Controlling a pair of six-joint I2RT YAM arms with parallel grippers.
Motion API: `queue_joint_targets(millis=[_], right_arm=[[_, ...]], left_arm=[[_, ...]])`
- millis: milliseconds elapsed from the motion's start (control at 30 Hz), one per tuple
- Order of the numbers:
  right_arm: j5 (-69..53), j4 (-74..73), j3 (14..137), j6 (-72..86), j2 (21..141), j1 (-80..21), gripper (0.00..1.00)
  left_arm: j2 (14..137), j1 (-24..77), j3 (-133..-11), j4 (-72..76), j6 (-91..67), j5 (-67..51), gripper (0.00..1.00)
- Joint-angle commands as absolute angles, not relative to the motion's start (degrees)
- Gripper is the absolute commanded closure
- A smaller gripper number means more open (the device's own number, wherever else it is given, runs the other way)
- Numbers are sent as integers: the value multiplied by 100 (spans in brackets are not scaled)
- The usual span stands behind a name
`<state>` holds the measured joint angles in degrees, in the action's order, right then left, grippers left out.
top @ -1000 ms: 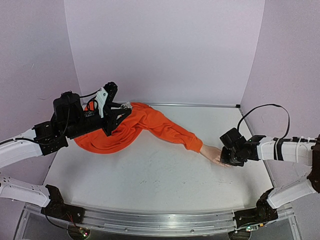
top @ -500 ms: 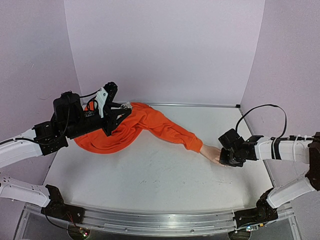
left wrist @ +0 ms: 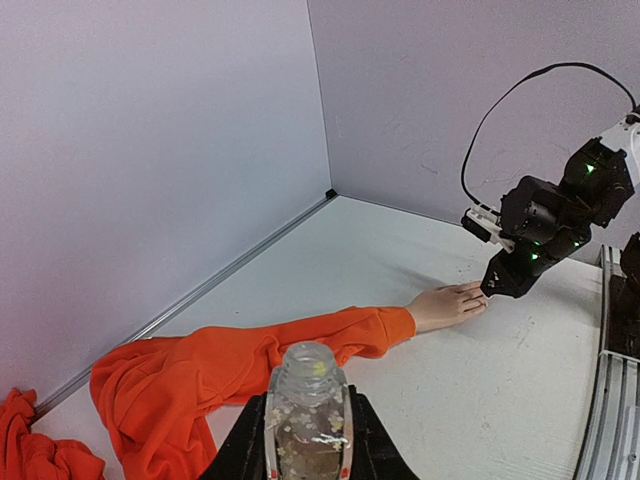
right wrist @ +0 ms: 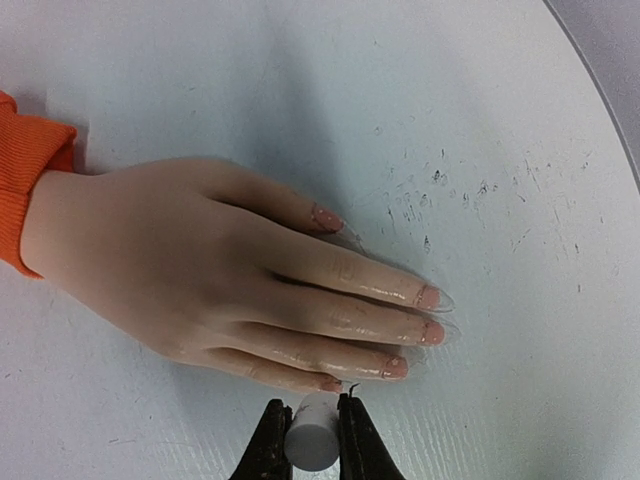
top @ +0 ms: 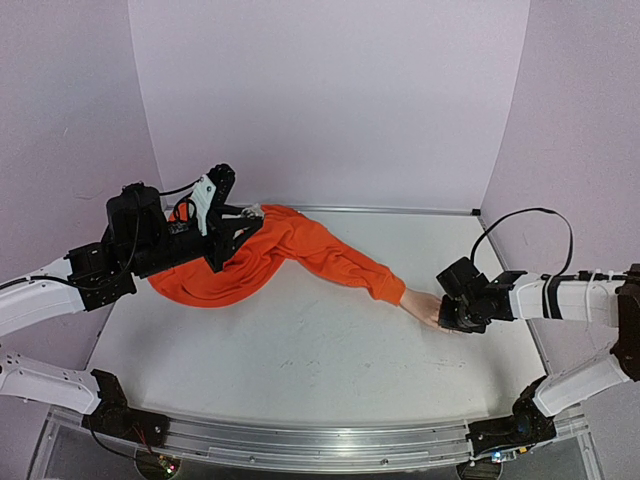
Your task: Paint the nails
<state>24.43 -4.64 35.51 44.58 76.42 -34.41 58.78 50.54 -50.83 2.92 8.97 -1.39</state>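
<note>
My right end effector [right wrist: 313, 412] is clamped on a small white cylindrical stub [right wrist: 312, 448]. Just ahead of it, the pale pinkish-beige mannequin hand [right wrist: 180, 260] lies flat on the white desk [right wrist: 480, 120], its tiny glossy nails [right wrist: 428, 296] ahead and to the right. My left end effector [left wrist: 307, 445] grips a small clear glass bottle [left wrist: 307, 395], held upright, with the orange fabric sleeve [left wrist: 230, 365] ahead of it.

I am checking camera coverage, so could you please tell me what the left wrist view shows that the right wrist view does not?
Left wrist only: the clear bottle gripped by the left gripper, the full orange sleeve, and the right gripper from outside. Right wrist only: the nails up close and a white cylinder pinched in the right gripper. Both: the mannequin hand on the table.
</note>
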Motion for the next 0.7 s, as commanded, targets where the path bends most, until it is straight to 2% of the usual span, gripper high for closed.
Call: queue_joint_targets(millis=[0, 667], right_arm=[[2564, -606, 3753, 4462, 7689, -3426, 100], [2772, -873, 3762, 4765, 7757, -3421, 100]], left_arm=[[5709, 5027, -5123, 561, 884, -210, 100], [5704, 5027, -5115, 562, 875, -228, 100]])
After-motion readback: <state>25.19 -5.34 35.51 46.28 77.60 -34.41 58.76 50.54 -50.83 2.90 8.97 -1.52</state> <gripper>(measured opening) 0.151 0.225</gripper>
